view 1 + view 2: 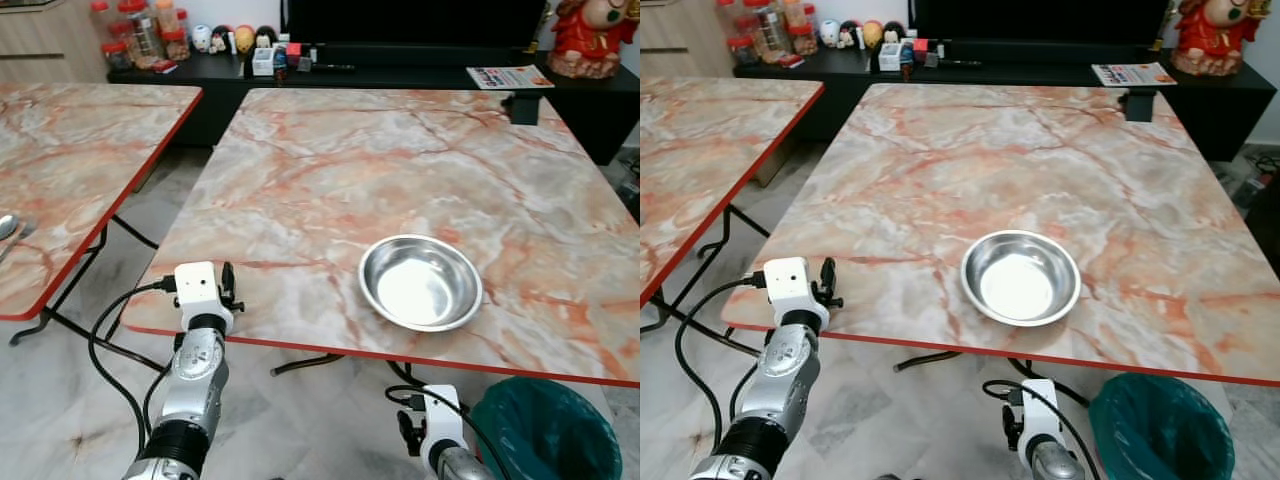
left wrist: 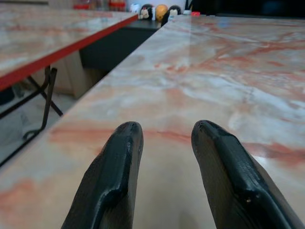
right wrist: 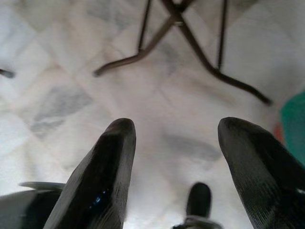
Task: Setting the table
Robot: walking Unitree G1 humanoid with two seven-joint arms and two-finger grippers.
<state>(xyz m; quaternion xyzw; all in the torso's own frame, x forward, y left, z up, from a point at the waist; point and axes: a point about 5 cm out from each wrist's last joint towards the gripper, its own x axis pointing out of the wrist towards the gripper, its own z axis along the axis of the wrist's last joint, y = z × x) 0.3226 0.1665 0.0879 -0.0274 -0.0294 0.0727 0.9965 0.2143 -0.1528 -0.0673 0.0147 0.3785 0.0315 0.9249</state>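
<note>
An empty steel bowl [image 1: 420, 283] sits on the marble-patterned table [image 1: 330, 170], near its front edge and right of centre. My left gripper [image 2: 164, 131] is open with nothing between its fingers. It rests low at the table's front left corner [image 1: 228, 285] and points across the tabletop, well to the left of the bowl. Below the front edge hangs my right gripper [image 3: 174, 129], open and empty, looking down at the floor and the table's legs [image 3: 190, 38]. On the second table [image 1: 70, 170] at the left, spoons [image 1: 12, 230] lie at the edge of the view.
A teal bin [image 1: 545, 430] stands on the floor at the front right, next to my right arm. A black unit [image 1: 400, 65] behind the table carries jars, figurines and a leaflet. A small black object [image 1: 521, 106] sits at the table's far right edge.
</note>
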